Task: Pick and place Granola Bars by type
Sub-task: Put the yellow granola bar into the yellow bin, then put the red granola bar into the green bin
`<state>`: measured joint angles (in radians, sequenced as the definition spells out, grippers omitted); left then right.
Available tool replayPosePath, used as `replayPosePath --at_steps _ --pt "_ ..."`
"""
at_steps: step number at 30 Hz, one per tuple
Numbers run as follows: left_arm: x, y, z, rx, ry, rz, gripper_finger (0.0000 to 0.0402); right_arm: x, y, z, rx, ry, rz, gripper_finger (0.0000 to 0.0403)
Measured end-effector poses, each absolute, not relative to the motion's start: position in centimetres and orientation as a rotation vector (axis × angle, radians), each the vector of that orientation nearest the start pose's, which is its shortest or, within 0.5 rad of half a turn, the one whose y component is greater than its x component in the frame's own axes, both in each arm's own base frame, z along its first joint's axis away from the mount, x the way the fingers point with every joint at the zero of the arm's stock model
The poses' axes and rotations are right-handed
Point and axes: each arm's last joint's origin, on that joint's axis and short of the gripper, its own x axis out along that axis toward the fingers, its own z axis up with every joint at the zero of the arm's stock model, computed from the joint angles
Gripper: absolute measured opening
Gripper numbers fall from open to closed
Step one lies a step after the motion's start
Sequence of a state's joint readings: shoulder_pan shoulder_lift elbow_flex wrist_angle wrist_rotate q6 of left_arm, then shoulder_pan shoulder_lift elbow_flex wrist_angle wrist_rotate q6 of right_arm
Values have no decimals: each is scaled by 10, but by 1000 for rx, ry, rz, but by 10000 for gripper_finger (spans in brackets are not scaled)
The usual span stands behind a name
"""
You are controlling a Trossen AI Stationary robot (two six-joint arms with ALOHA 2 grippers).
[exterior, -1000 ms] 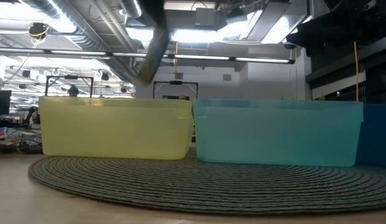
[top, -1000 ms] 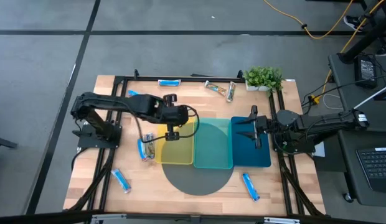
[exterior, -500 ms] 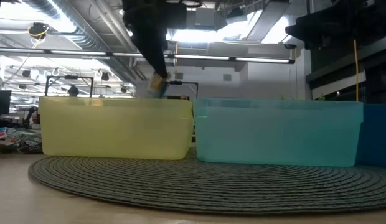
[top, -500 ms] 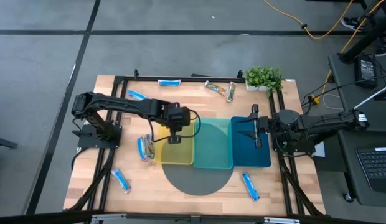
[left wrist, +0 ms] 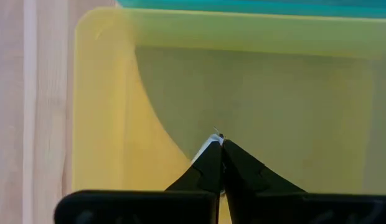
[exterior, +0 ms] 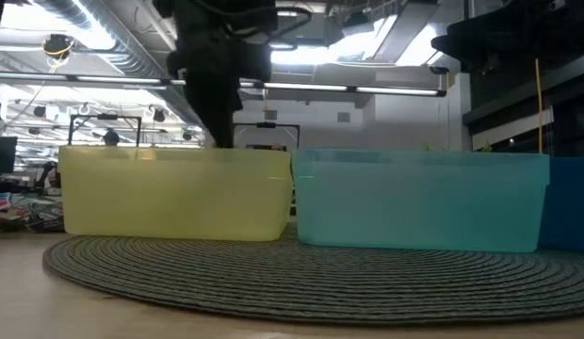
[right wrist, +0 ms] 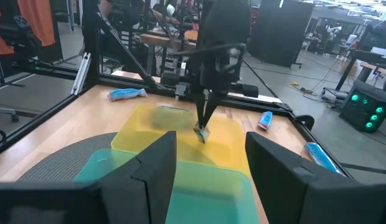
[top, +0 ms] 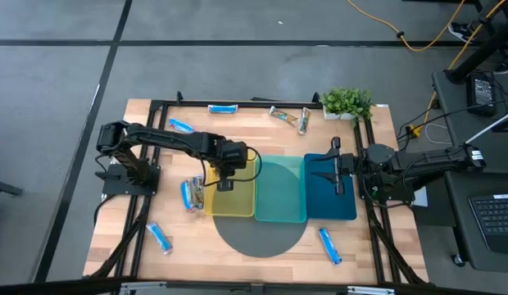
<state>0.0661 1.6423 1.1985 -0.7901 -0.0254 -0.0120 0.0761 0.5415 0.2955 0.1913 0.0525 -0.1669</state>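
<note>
My left gripper (top: pixel 225 185) reaches down into the yellow tray (top: pixel 242 205), shut on a small silvery tan granola bar (right wrist: pixel 201 133). In the low view that gripper (exterior: pixel 217 122) dips behind the tray's wall, which hides the bar. My right gripper (top: pixel 331 174) waits open and level over the dark blue tray (top: pixel 344 209). A blue bar (top: pixel 186 195) and a tan bar (top: pixel 198 195) lie on the table beside the yellow tray's left wall. Other bars lie around the table's edges. My left gripper pinches the bar between its two fingertips, coming from above and pointing steeply down. In its own wrist view only a sliver of wrapper (left wrist: pixel 213 138) shows past the tips. The bar hangs below the fingers inside the yellow tray; whether it touches the floor I cannot tell.
The teal tray (top: pixel 280 190) sits between the yellow and dark blue ones, with a round grey mat (top: pixel 262 238) under the teal tray and part of the yellow one. Blue bars (top: pixel 224 108) (top: pixel 180 125) (top: pixel 160 238) (top: pixel 329 246) and tan bars (top: pixel 291 118) lie scattered. A potted plant (top: pixel 346 102) stands at the far right.
My left gripper has sunk from above the yellow tray down into it, tipping to point more steeply downward, still shut on the tan bar. The bar has dropped below the tray's rim in the low view.
</note>
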Motion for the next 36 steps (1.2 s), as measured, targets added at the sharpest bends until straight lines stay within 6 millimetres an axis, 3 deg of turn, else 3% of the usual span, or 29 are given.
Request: replayPosePath --at_steps 8,23,28,36 --pt "325 25 202 -6 1279 70 10 142 9 233 -165 53 28 195" --pt "330 25 198 26 1261 44 53 142 9 233 -162 53 28 195" --pt "329 25 202 8 1267 32 78 142 9 233 -162 54 28 195" --pt "332 16 230 14 1310 11 90 142 9 233 -165 54 28 195"
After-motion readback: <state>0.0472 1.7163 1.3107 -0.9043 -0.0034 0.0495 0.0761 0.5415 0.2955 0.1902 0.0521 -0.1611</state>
